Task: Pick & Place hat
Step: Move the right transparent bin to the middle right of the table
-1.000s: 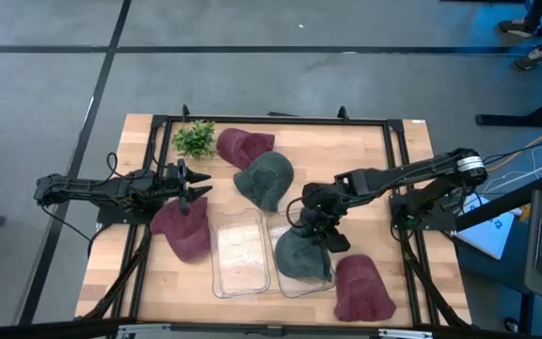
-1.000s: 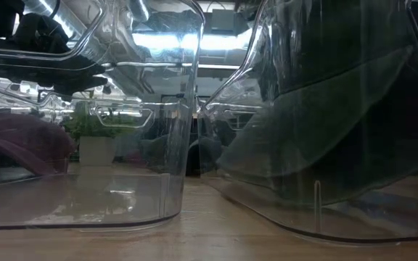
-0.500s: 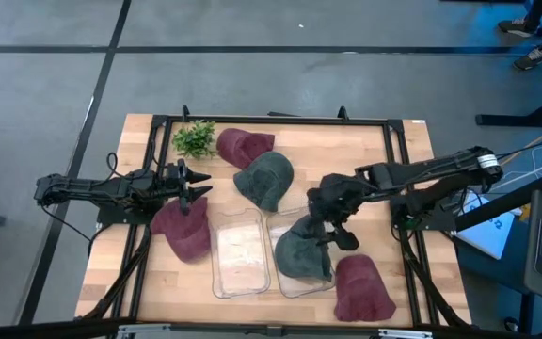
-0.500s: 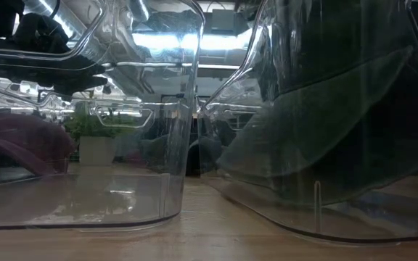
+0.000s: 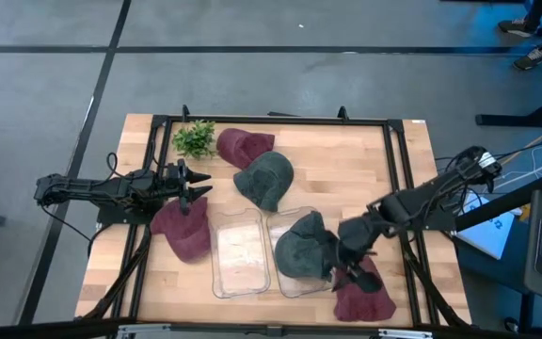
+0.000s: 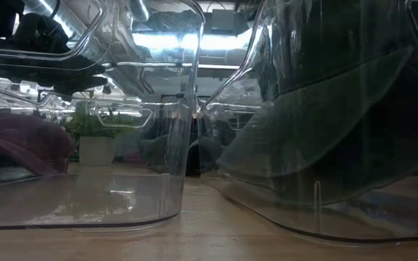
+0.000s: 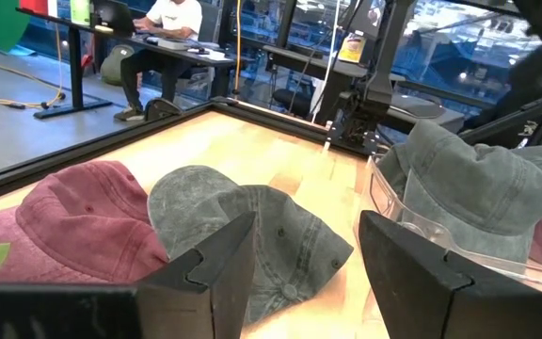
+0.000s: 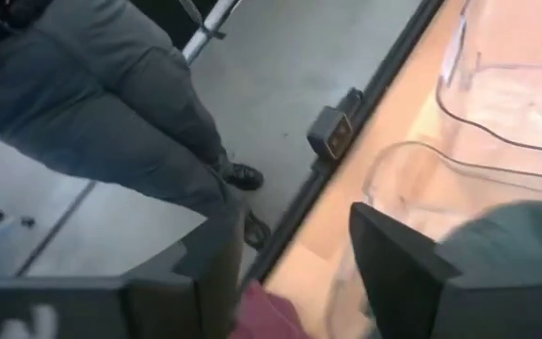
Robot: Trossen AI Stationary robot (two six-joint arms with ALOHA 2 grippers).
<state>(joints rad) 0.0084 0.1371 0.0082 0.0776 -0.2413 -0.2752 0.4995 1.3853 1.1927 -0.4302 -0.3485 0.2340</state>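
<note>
Right gripper (image 5: 353,266) open above the rumpled maroon cloth cap (image 5: 360,299).
Best to descend centred and pinch its crown.

Grey-green hat (image 5: 304,249) in a clear bin (image 5: 292,285), maroon hat (image 5: 360,299) beside, green plant (image 5: 194,138)

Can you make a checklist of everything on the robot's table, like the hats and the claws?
Surface: wooden table, black frame around it.
Job's things: green hat in the right clear bin; left clear bin holds no hat; second green hat; three maroon hats.
Clutter: small plant at a far corner.
Claws: left claw open, over a maroon hat; right claw open, above the near maroon hat.
Cables: some by the right arm's base.
Surroundings: grey floor; a person's legs close to the table.
</note>
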